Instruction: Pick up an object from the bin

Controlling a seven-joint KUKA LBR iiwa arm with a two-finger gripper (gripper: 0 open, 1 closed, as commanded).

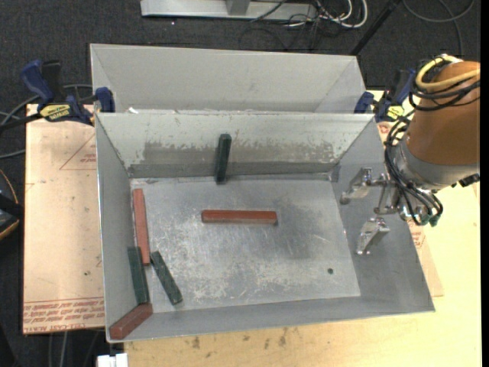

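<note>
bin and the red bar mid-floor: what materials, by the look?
Bin: sheet metal, matte grey; the floor is scuffed and scratched, with a dull sheen. Red bar: uncertain. It looks flat reddish-brown, matte and square-edged with no glare, so probably painted wood or plastic.

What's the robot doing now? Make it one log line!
tool: open, empty | where: over bin right wall | nearest: red-brown bar mid-floor

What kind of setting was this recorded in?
Probably a robotics lab test cell: a grey metal bin of red and green bars, the arm's gripper over its right wall, and loose cables on dark carpet behind.
</note>
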